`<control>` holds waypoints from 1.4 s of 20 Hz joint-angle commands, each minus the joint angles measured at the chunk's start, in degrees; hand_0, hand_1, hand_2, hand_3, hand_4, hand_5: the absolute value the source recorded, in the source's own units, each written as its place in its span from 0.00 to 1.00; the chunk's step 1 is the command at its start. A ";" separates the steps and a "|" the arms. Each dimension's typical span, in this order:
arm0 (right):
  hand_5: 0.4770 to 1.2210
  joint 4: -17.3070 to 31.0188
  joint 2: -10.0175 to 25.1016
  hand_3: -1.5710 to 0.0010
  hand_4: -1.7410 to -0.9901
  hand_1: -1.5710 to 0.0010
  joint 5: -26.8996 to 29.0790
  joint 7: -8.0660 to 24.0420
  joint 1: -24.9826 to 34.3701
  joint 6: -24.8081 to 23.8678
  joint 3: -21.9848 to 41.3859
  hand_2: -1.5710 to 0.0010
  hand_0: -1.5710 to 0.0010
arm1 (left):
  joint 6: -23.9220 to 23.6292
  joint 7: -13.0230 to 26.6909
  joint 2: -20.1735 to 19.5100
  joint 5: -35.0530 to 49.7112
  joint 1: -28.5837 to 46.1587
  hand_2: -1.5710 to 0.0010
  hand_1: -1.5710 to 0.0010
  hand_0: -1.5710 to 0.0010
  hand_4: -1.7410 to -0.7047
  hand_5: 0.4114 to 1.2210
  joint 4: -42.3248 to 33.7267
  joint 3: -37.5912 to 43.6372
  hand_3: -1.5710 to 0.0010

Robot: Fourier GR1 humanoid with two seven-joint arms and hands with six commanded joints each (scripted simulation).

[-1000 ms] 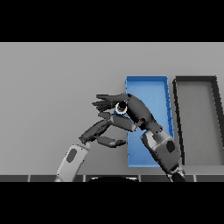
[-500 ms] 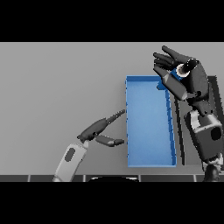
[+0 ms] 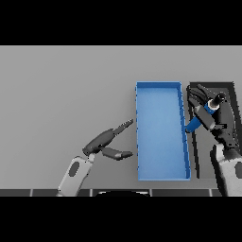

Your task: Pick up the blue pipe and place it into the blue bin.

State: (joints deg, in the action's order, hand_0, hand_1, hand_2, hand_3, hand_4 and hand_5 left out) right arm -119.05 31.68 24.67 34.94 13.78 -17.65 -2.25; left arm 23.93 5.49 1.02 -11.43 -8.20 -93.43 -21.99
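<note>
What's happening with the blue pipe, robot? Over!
Right hand gripping blue pipe over black bin. Left hand open, idle on table. Blue bin empty.

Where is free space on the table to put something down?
The grey table is bare left of the blue bin, above the left hand. The bin's floor is bare. It is crowded at the dark bin, where the right hand holds the blue pipe.

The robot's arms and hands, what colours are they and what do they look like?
Both arms are white and grey, rounded like tubes, with darker grey patches on the sides. Each ends in a dark, nearly black hand with long, thin fingers: the left hand and the right hand. No cables or writing show on them.
</note>
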 commanded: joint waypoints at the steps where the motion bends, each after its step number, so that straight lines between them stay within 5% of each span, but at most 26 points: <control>1: 1.00 -0.68 -0.73 0.00 0.00 0.00 -0.42 0.01 -3.43 -0.75 0.37 0.00 0.00 | -0.22 0.83 0.45 -0.14 -0.27 1.00 1.00 1.00 0.83 0.01 0.26 -0.16 1.00; 4: 1.00 -1.24 -1.64 0.00 0.00 0.00 -1.48 0.01 -11.35 -5.14 2.69 0.00 0.00 | -0.12 0.19 0.21 -0.33 0.65 1.00 1.00 1.00 0.83 0.02 0.37 -0.71 1.00; 9: 1.00 -0.83 3.97 0.03 0.00 0.00 -1.00 0.00 -19.33 -16.73 10.69 0.00 0.00 | -0.12 0.14 -0.18 -0.25 1.30 1.00 1.00 1.00 0.82 0.01 -0.36 -1.06 1.00; 10: 1.00 -0.71 4.77 0.20 0.00 0.00 -0.93 0.00 -19.56 -18.88 13.26 0.00 0.00 | -0.28 0.83 0.16 -0.45 1.08 1.00 1.00 1.00 0.82 0.01 -0.73 -1.42 1.00; 14: 1.00 2.37 12.97 0.46 0.00 0.01 3.04 -0.13 -18.57 -29.04 22.89 0.00 0.00 | -0.50 1.15 0.06 -0.63 0.28 1.00 1.00 1.00 0.83 0.01 -0.13 -0.95 1.00; 15: 1.00 3.68 13.61 0.50 0.08 0.15 3.32 -0.45 -17.22 -30.53 24.76 0.15 0.07 | -0.54 0.90 0.24 -0.74 0.51 1.00 1.00 1.00 0.83 0.01 -0.15 -1.21 1.00; 17: 1.00 5.46 18.28 0.68 0.32 0.46 8.29 -0.23 -14.57 -33.13 28.18 0.45 0.40 | -0.24 0.47 -0.08 -0.68 0.59 1.00 1.00 1.00 0.83 0.01 -0.41 -1.28 1.00; 20: 0.95 6.91 24.10 0.84 0.62 0.72 12.94 -0.46 -9.30 -32.53 35.57 0.72 0.69 | -0.12 0.69 -0.27 -0.26 1.19 1.00 1.00 1.00 0.83 0.02 -1.46 -1.32 1.00; 25: 0.61 8.78 30.11 0.95 0.88 0.91 16.04 -0.05 -3.26 -29.39 45.47 0.91 0.90 | -0.23 1.32 0.00 0.17 1.16 1.00 1.00 1.00 0.83 0.02 -1.04 -0.92 1.00; 28: 0.50 9.82 31.89 0.97 0.90 0.95 19.63 -0.01 -0.40 -29.97 49.67 0.95 0.95 | -0.08 1.16 -0.13 0.18 1.40 1.00 1.00 1.00 0.83 0.02 -1.54 -1.15 1.00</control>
State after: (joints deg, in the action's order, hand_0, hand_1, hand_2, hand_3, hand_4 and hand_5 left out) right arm -109.24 63.56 44.33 34.95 13.38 -47.61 47.44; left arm 23.88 6.64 0.92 -11.24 -6.79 -94.95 -23.16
